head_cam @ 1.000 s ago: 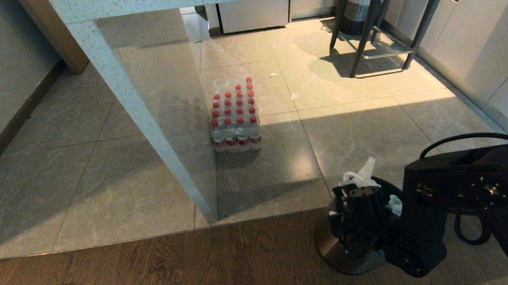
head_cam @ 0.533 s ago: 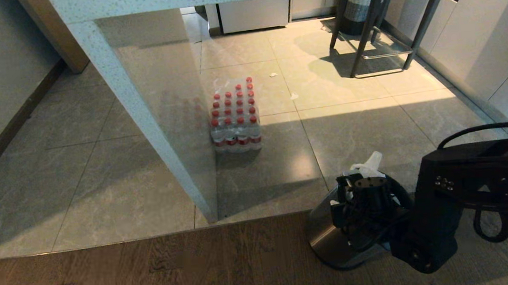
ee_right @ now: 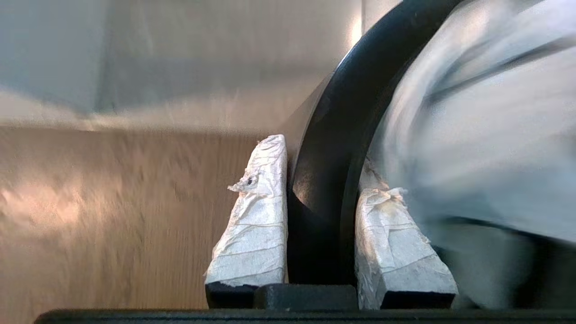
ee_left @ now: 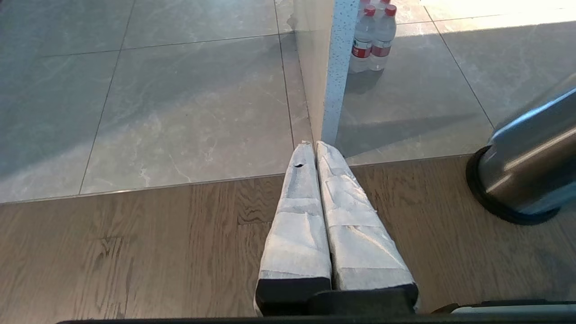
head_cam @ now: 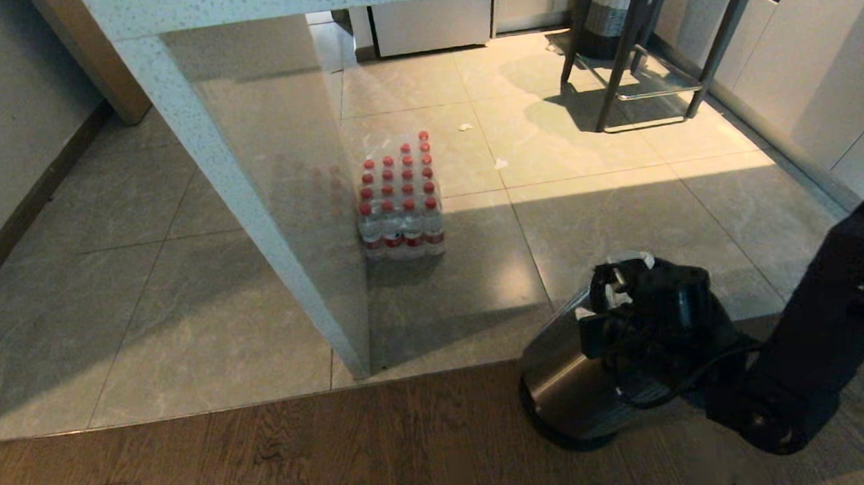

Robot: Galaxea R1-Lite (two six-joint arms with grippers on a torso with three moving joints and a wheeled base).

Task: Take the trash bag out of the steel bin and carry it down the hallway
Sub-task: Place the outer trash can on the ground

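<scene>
Nearby, a pack of red-capped bottles [head_cam: 401, 203] stands on the grey tiles just beside a speckled counter leg [head_cam: 247, 202], well apart from the bin [head_cam: 563, 378]. Dark stool legs [head_cam: 639, 45] stand farther back by white cabinets. The bin sits tilted at the seam between tile and wood floor [head_cam: 265, 467], its black base on the wood. The right gripper [head_cam: 622, 290] is at the bin's mouth, and its black body hides most of the opening; only a scrap of the white bag [head_cam: 642, 260] shows past it.

The right wrist view shows what the head view cannot: the fingers [ee_right: 256, 225] are clamped on the bin's black rim [ee_right: 333, 148], one outside, one inside against the blurred bag [ee_right: 477, 135].

The left wrist view shows the left gripper [ee_left: 315, 146] low over the wood, fingers together and holding nothing, with the bin's steel wall [ee_left: 531, 166] off to one side.
</scene>
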